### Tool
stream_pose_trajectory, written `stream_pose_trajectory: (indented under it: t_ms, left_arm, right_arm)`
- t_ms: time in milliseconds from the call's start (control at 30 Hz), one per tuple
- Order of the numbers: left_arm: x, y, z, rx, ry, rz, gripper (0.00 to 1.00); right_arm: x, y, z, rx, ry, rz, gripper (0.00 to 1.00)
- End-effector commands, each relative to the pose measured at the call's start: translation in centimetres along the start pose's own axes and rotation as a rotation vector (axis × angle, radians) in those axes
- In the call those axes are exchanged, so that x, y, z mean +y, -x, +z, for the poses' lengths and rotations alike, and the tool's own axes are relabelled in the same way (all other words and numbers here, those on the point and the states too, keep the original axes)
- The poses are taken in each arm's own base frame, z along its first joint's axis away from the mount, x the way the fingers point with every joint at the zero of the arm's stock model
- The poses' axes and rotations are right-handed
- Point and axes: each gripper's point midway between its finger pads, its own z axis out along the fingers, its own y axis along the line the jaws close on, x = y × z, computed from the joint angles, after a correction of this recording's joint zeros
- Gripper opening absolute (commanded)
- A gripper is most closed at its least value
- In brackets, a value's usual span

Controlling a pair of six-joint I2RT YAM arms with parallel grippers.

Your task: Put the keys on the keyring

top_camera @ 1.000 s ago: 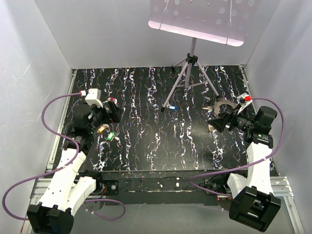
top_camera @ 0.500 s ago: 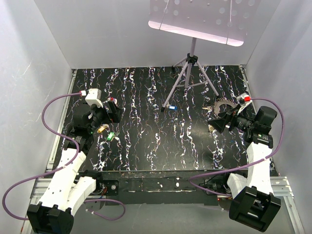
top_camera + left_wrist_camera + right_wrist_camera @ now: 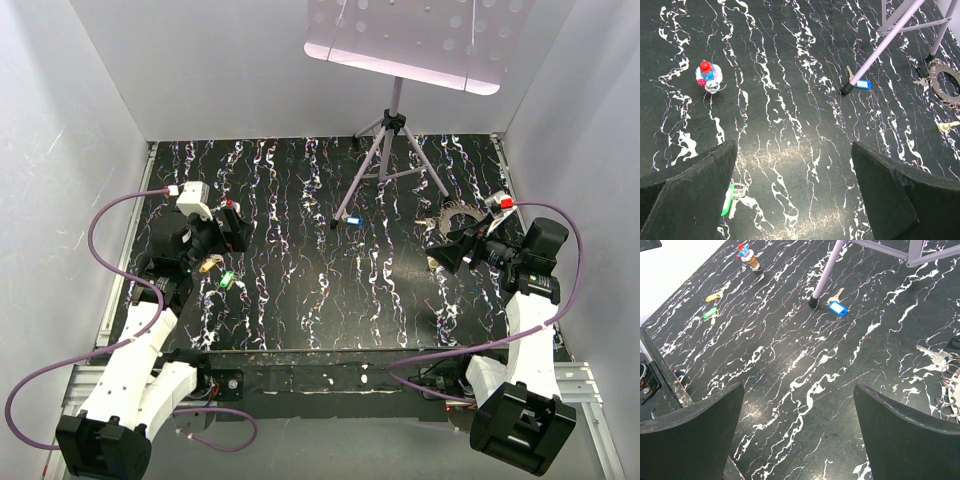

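Black table (image 3: 300,310) with white marble streaks, boxed in by plain white walls (image 3: 60,120), glossy enough to throw some glare. Tripod (image 3: 385,160) parked toward the far edge, perforated plate (image 3: 420,40) on top.

Keyring (image 3: 462,215) near the right edge, just beyond the right gripper (image 3: 447,250), with a beige key (image 3: 433,262) close by. Blue key (image 3: 350,220) mid-table, right up against a tripod foot. Yellow key (image 3: 209,264) and green key (image 3: 227,280) near the left edge, just beside the left gripper (image 3: 225,232). Both sets of jaws spread wide, pinching nothing.

Trouble spots, just guessing:
- tiny flat keys on a slick top, so probably skidding away instead of lifting
- blue one hard to reach without clipping the tripod leg
- keyring lying loose, likely to slide during threading unless pinned by the other gripper
- metal blades easy to lose against those white streaks
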Motion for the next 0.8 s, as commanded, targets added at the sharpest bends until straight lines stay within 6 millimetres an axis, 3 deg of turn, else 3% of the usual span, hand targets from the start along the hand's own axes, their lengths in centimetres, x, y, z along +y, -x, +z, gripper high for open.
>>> stream_pose_trajectory:
  t_ms: [0, 667, 767]
  left_arm:
    - [-0.5, 1.1, -0.1, -0.028, -0.020, 0.016, 0.99]
    - [0.5, -0.3, 0.8, 0.041, 0.028, -0.022, 0.99]
    - [1.1, -0.4, 0.9, 0.046, 0.054, -0.015, 1.00]
  right_arm:
    - [0.1, 0.2, -0.1, -0.006, 0.013, -0.026, 1.00]
    - [0.2, -1.3, -0.5, 0.023, 0.078, -0.028, 1.00]
    - [-0.8, -1.2, -1.1, 0.014, 0.048, -0.018, 1.00]
